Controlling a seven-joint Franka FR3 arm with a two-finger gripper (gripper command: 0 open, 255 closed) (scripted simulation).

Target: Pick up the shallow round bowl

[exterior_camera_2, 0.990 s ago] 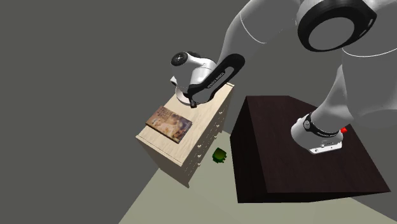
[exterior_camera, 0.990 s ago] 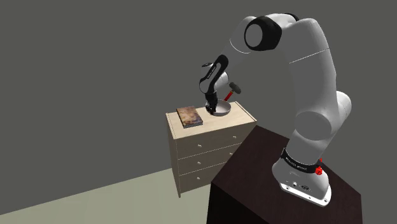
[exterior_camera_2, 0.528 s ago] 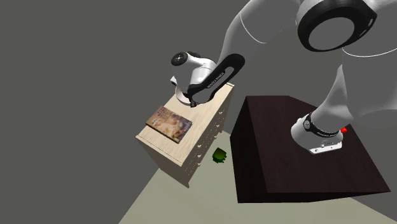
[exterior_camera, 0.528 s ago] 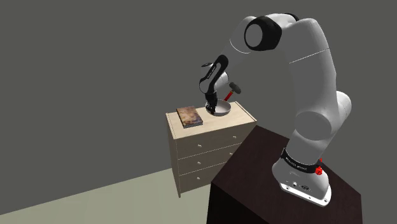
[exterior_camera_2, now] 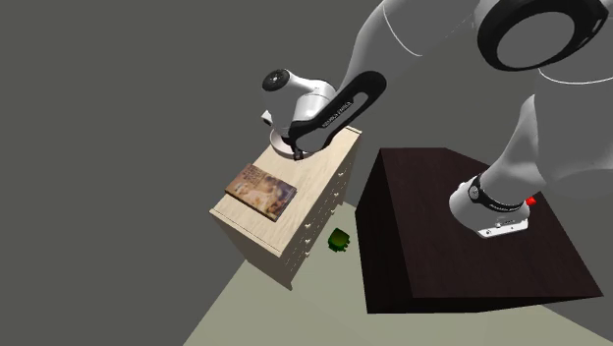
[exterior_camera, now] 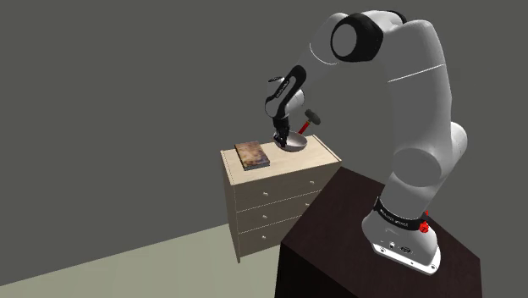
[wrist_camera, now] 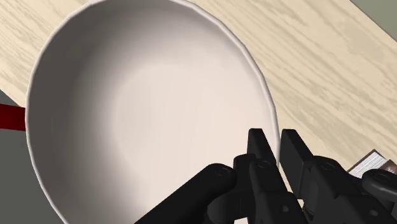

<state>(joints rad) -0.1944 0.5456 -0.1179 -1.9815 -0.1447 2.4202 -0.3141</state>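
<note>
Two black fingers of the gripper [wrist_camera: 275, 145] pinch the rim of the shallow round bowl [wrist_camera: 146, 108], one inside its white wall and one outside. The bowl hangs tilted over the dresser [exterior_camera: 320, 153] top near its back edge, toward the corner at the shoulder view's right; whether it touches the wood I cannot tell. A book [exterior_camera: 251, 154] lies by the opposite side edge, and a red-handled hammer [exterior_camera: 305, 124] shows just behind the bowl.

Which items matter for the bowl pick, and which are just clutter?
Job: bowl; end effector, shut on its rim.
Lying about: book, hammer, dresser, green object on the floor.
</note>
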